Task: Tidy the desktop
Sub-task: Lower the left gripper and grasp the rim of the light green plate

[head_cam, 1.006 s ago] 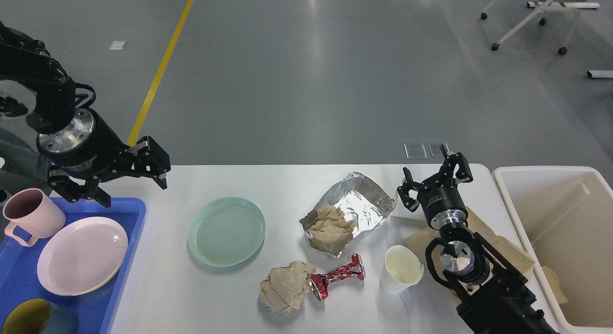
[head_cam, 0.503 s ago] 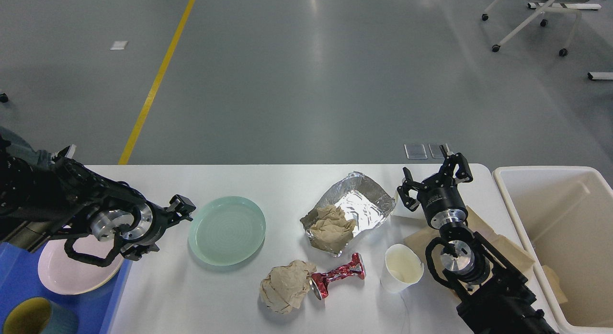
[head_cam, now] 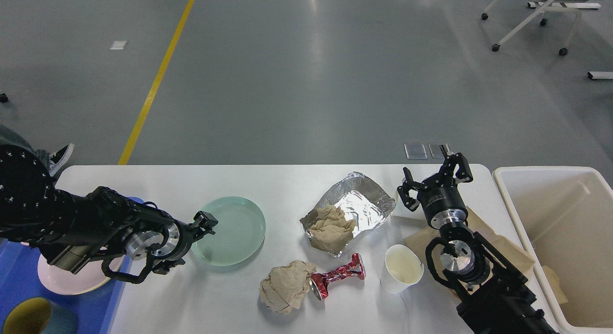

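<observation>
- A black left gripper (head_cam: 203,224) reaches low across the white rectangular desktop (head_cam: 268,180) to the 9 o'clock rim of a pale green round plate (head_cam: 229,230). Its pincer is spread and empty; the rim approach suggests an edge pick-up.
- The black right gripper (head_cam: 433,178) hovers at the table's 3 o'clock side, its 2 fingers spread and empty, apparently waiting beside the litter.
- The desktop fills the lower frame, flanked by a blue plastic tray (head_cam: 14,271) at 9 o'clock holding a pink round plate (head_cam: 72,281), and a cream rectangular bin (head_cam: 565,219) at 3 o'clock.
- Rubbish clusters at centre: a crumpled silver foil sheet (head_cam: 359,202), 2 crumpled brown paper balls (head_cam: 286,286), a crushed red drink can (head_cam: 337,275) and a white paper cup (head_cam: 402,268).
- Judging by the layout, dishes go to the tray and litter to the bin; most sorting remains.
</observation>
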Controlling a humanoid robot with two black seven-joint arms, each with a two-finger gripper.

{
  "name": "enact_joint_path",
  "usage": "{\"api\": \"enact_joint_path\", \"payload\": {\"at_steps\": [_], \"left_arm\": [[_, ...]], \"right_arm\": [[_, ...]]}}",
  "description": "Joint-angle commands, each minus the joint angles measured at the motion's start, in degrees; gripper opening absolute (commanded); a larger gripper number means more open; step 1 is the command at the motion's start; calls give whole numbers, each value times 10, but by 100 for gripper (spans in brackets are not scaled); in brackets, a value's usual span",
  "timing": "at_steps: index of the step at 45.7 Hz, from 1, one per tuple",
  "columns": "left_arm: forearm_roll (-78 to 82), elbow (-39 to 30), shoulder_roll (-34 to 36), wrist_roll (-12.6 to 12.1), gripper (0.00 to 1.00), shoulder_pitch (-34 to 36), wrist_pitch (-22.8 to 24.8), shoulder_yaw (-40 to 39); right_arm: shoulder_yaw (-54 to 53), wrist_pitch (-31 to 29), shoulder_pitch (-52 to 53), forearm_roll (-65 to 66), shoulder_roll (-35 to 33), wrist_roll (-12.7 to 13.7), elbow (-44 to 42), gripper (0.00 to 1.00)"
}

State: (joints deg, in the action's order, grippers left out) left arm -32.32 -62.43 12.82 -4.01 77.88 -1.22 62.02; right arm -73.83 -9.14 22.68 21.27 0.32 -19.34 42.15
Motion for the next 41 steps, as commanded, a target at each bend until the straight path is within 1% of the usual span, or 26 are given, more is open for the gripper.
{"api": "enact_joint_path", "payload": {"at_steps": [1, 4, 12, 15, 18, 24, 30, 41], "left_arm": [[0, 10, 0, 0, 93, -21, -3, -1], [0, 21, -1, 1, 91, -32, -3, -7], [0, 55, -2, 1, 80, -51, 5, -25], [0, 56, -2, 1, 74, -51, 8, -36], [0, 56, -2, 1, 67, -51, 20, -37], [0, 58, -2, 1, 48, -52, 58, -37], [0, 59, -2, 1, 44, -55, 63, -37], [0, 59, -1, 0, 43, -59, 67, -33]], "right_arm": [[0, 0, 0, 0, 0, 0, 0, 100], [0, 0, 0, 0, 0, 0, 0, 100], [0, 0, 0, 0, 0, 0, 0, 100], [0, 0, -1, 0, -1, 0, 0, 100], [0, 0, 0, 0, 0, 0, 0, 100], [0, 0, 0, 0, 0, 0, 0, 100], [0, 0, 0, 0, 0, 0, 0, 100], [0, 0, 0, 0, -1, 0, 0, 100]]}}
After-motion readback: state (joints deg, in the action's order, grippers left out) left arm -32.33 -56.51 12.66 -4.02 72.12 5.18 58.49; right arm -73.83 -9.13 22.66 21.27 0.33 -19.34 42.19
